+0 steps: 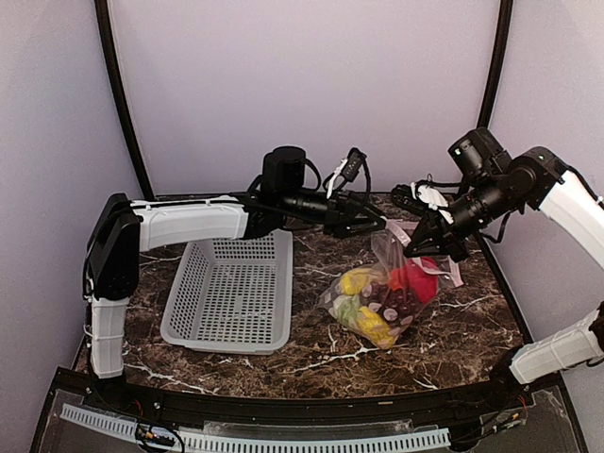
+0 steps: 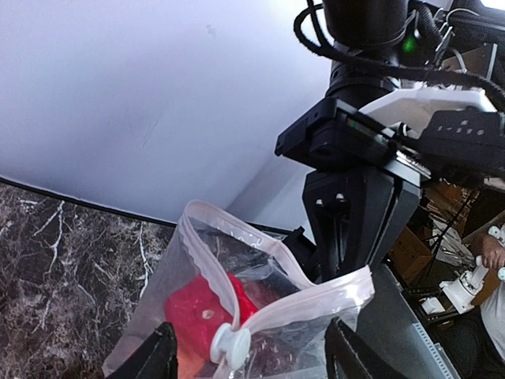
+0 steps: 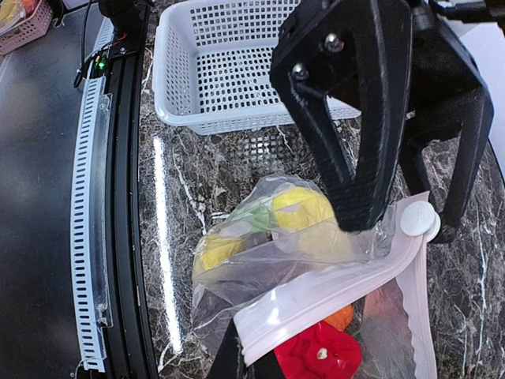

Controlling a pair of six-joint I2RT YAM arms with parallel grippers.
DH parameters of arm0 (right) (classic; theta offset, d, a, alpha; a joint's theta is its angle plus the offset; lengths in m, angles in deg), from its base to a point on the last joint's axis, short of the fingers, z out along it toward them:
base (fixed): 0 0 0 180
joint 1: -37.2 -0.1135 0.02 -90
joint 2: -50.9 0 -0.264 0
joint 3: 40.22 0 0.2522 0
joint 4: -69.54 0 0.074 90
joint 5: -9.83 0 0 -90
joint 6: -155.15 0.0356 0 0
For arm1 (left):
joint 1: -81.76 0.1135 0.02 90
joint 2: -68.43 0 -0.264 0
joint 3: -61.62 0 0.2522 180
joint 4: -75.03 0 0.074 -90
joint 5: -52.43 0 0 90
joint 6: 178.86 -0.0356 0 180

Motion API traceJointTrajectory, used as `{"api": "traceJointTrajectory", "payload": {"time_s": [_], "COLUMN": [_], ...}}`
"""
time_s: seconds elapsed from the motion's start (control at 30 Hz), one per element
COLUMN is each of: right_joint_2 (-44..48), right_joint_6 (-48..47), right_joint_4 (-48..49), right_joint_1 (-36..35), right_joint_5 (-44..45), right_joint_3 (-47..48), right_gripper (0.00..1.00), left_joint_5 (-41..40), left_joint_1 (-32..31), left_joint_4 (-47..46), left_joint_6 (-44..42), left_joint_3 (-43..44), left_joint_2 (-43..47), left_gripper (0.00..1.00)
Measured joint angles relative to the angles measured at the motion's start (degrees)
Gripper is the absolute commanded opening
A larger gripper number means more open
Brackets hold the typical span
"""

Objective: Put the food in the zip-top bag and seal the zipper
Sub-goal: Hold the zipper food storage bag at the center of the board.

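1. Pinching one end of the pinkish zipper (image 3: 331,296) strip, the right claw (image 3: 245,351) is keeping its jaws closed on the rim of the zip-top bag (image 1: 392,283) and holding that rim above the desk (image 1: 453,330).
2. The left claw (image 2: 252,355) is standing open, its two fingers straddling the bag's mouth with the white slider (image 2: 225,343) between them; the mouth is gaping open.
3. The bag's long axis is running from its filled bottom at the front-left up to the mouth at the back-right. The mouth is pointing upward and the bottom is resting on the desk.
4. The food is sitting inside the bag: the red pepper (image 3: 319,355) nearest the mouth, an orange fruit (image 3: 339,317) beside it, then two yellow pieces (image 3: 304,209), a green piece (image 3: 248,221) and dark grapes (image 1: 394,304) lower down.
5. A white perforated basket (image 1: 231,293) is sitting on the desk left of the bag, apart from it.
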Motion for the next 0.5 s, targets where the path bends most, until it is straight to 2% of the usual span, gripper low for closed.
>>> {"api": "traceJointTrajectory", "payload": {"time_s": [0.17, 0.33, 0.5], "right_joint_2": [0.0, -0.1, -0.1], "right_joint_6": [0.2, 0.2, 0.2], "right_joint_4": [0.0, 0.0, 0.0], "right_joint_1": [0.0, 0.0, 0.0], "right_joint_5": [0.0, 0.0, 0.0], "right_joint_3": [0.2, 0.2, 0.2], "right_gripper": [0.00, 0.00, 0.00], "left_joint_5": [-3.0, -4.3, -3.3], "left_joint_1": [-0.9, -0.9, -0.6], "left_joint_4": [2.8, 2.4, 1.6], "left_joint_6": [-0.7, 1.3, 2.6], "left_joint_3": [0.0, 0.0, 0.0], "left_joint_2": [-0.4, -0.5, -1.4], "left_gripper": [0.65, 0.50, 0.43]}}
